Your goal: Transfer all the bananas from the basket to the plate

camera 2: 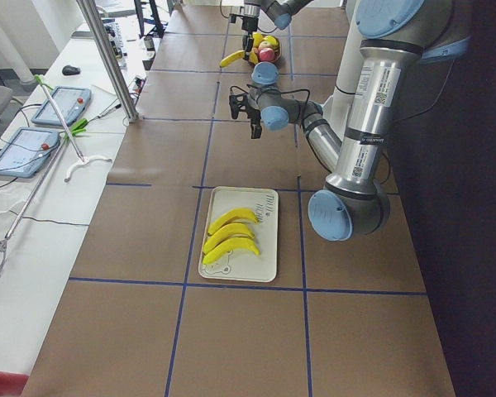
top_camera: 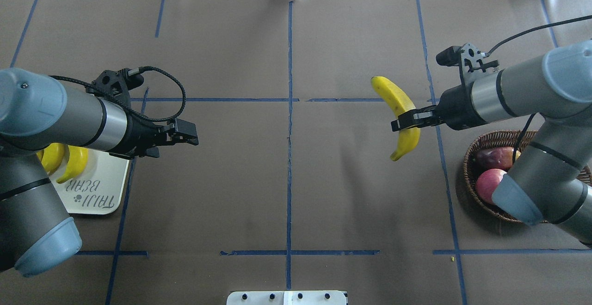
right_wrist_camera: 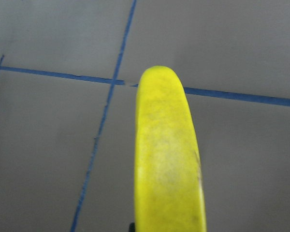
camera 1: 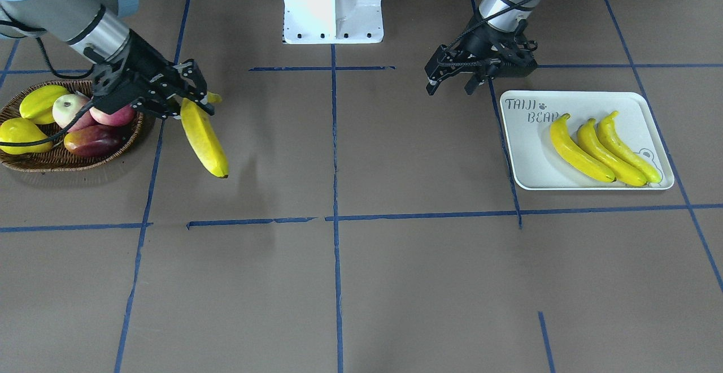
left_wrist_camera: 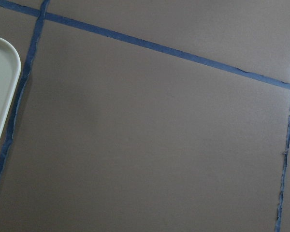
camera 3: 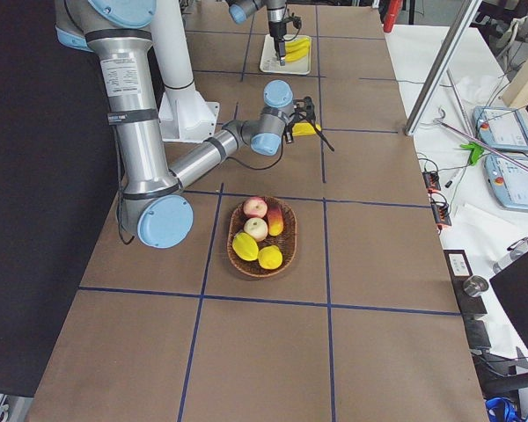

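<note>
One banana point(camera 1: 204, 138) held just outside the basket point(camera 1: 34, 161) rim on its plate side, apparently clear of the table point(camera 1: 395, 164). The right gripper point(camera 1: 195, 100) is clamped across its upper part. In the basket: apples point(camera 1: 68, 107), yellow fruit point(camera 1: 22, 134). Well away from the basket: plate point(camera 1: 525, 158) with three bananas point(camera 1: 604, 150) side by side. At its basket-facing edge hangs the left gripper point(camera 1: 451, 86), fingers spread, empty.

Brown table point(camera 1: 429, 282) with blue tape grid point(camera 1: 335, 135), white side bench point(camera 2: 41, 240) with two tablets point(camera 2: 62, 106) alongside.
</note>
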`<state>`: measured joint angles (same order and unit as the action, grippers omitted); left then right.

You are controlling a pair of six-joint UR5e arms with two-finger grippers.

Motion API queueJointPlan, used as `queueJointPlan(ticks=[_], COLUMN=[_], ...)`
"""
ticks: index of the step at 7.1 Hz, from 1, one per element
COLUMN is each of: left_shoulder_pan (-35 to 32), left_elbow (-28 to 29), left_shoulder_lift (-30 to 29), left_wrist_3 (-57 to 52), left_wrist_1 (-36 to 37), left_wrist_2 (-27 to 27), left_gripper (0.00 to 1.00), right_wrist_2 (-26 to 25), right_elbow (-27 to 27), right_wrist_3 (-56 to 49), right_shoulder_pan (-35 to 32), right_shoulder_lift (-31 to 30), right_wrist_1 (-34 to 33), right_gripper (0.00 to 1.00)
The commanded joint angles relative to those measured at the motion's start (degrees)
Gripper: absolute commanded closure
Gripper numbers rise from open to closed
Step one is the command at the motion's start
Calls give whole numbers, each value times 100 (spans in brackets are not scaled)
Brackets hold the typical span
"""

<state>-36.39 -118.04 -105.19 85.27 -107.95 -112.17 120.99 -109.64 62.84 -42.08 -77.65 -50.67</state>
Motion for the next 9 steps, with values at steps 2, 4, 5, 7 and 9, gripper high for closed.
queueJointPlan(ticks=[2,4,5,7,9], left_shoulder_pan=[18,26,26,96,166], left_elbow=[36,79,219,474,712], left_shoulder_lift=[-150,-509,-781,-1089,-1293], left_wrist_3=[1277,2340,2711,3038,3145], left_wrist_1=[-874,-1166,-1176,-1176,-1176], left_wrist_2=[-6,2,2,2,11], left_gripper=[0,0,0,0,0], right_wrist_2=[-899,-1215,-1540,-1605,-1622], right_elbow=[22,39,30,39,48], right_wrist_3=[974,1327,1336,1529,1521], right_shoulder_pan=[796,1129,1366,1667,1878], right_shoulder_lift=[758,1058,1207,1331,1384], right_wrist_1=[233,286,286,277,268], right_gripper=[92,92,90,84,82])
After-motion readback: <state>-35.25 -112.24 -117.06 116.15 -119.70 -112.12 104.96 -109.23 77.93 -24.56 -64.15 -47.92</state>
